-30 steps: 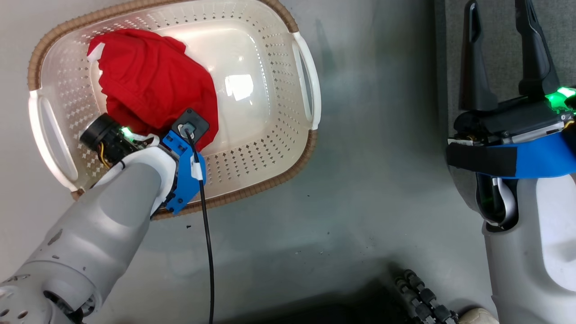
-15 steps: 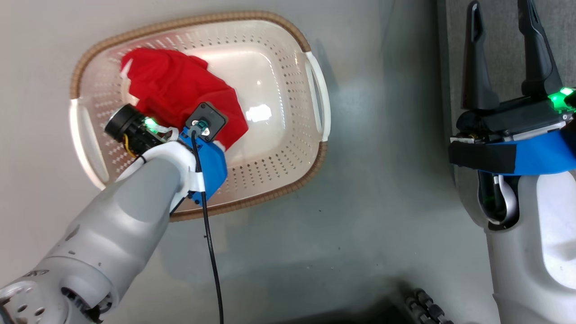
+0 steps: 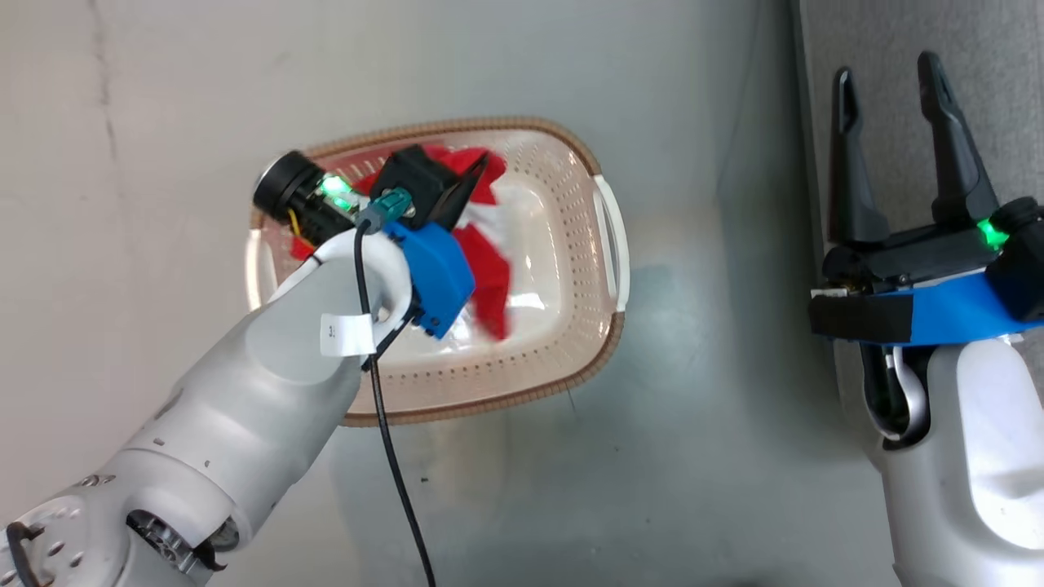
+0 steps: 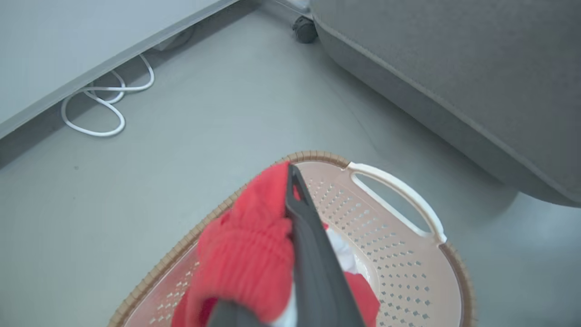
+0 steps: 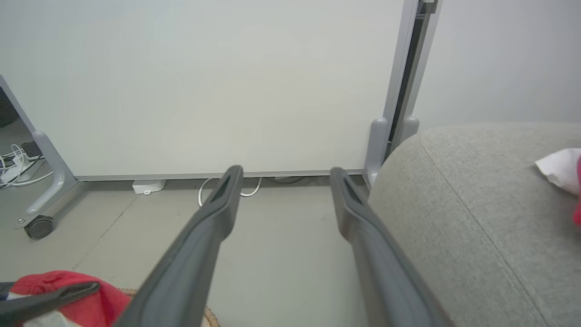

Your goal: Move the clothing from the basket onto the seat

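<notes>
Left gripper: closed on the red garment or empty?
Shut on the clothing: fingers of the left gripper are pressed together, red fabric bunched at them, over the basket.

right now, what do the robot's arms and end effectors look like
The left arm and right arm are pale grey shells with blue wrist brackets and green lights. The left end effector and right end effector have long dark tapered fingers. The left arm carries a thin black cable and white label.
</notes>
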Motion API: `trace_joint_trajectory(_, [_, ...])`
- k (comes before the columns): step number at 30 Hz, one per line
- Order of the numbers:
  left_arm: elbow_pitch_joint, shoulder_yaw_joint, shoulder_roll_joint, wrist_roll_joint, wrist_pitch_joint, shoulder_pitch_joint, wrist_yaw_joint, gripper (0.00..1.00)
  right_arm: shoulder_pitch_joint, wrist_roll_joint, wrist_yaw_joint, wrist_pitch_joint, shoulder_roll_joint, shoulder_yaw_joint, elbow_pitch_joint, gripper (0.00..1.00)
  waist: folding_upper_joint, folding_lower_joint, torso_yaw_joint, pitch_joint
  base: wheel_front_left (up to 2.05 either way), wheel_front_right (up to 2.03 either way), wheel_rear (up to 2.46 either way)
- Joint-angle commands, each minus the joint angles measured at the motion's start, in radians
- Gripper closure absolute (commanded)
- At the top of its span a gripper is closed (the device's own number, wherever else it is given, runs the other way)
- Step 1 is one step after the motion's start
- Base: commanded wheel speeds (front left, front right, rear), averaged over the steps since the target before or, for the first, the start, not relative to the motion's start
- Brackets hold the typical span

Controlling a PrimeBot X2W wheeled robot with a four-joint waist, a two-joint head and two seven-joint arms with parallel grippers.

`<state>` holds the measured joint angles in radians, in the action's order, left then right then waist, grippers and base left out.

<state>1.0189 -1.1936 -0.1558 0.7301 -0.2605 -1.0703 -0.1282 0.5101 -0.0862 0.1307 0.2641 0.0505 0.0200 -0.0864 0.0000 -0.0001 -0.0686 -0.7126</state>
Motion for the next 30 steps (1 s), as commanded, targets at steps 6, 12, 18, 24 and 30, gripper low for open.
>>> trace_joint_trajectory(6, [-0.139, 0.122, -0.030, -0.072, -0.006, 0.040, 0.025, 1.00, -0.048, 0.017, 0.000, 0.001, 0.000, 0.013, -0.019, 0.00, 0.0000, 0.0001, 0.037, 0.121, 0.00, 0.00, 0.00])
trace_joint_trajectory(12, [-0.276, 0.248, -0.036, -0.156, -0.006, 0.095, 0.045, 1.00, -0.089, 0.013, 0.000, 0.001, 0.000, 0.019, -0.038, 0.00, 0.0000, 0.0001, 0.045, 0.203, 0.00, 0.00, 0.00])
trace_joint_trajectory(18, [-0.369, 0.343, -0.020, -0.228, -0.006, 0.140, 0.042, 1.00, -0.130, -0.002, 0.000, 0.001, 0.000, 0.011, -0.057, 0.00, 0.0000, 0.0001, 0.046, 0.285, 0.00, 0.00, 0.00])
trace_joint_trajectory(24, [-0.413, 0.390, 0.003, -0.282, -0.006, 0.165, 0.029, 1.00, -0.169, -0.011, 0.000, 0.001, 0.000, 0.005, -0.074, 0.00, 0.0000, 0.0001, 0.046, 0.362, 0.00, 0.00, 0.00])
trace_joint_trajectory(30, [-0.434, 0.406, 0.018, -0.319, -0.006, 0.187, 0.016, 1.00, -0.204, -0.019, 0.000, 0.000, 0.000, 0.003, -0.089, 0.00, 0.0000, 0.0001, 0.046, 0.431, 0.00, 0.00, 0.00])
